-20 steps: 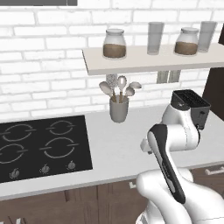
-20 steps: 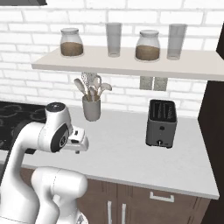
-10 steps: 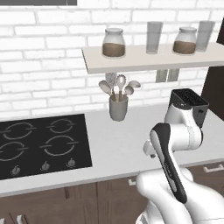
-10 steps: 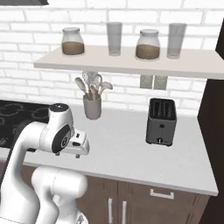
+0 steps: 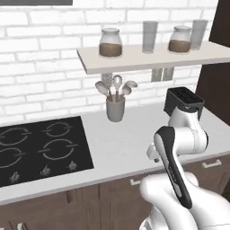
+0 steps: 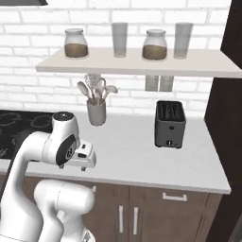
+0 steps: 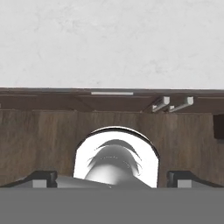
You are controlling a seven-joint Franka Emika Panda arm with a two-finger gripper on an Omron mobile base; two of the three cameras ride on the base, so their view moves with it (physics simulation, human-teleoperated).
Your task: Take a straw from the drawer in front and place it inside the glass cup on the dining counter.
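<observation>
The arm is folded over the front edge of the white worktop (image 6: 142, 156). My gripper (image 7: 112, 177) points down past that edge, open, with its dark fingertips (image 7: 41, 176) far apart and nothing between them. The white hand (image 6: 82, 158) hangs just in front of the worktop edge. Below it the dark-brown drawer (image 7: 65, 103) is closed, its pale handle (image 7: 112, 92) seen from above. The straw is hidden. The glass cup and the dining counter are out of view.
A black toaster (image 6: 170, 124) and a grey utensil crock (image 6: 96, 112) stand on the worktop, and a black cooktop (image 5: 42, 146) lies at the left. A shelf (image 6: 137, 64) above carries jars and tall glasses. Cabinet door handles (image 7: 161, 104) lie right of the drawer.
The whole picture has slid a little to the left in both base views, so the camera has moved. The arm keeps its folded pose, with the hand a touch lower.
</observation>
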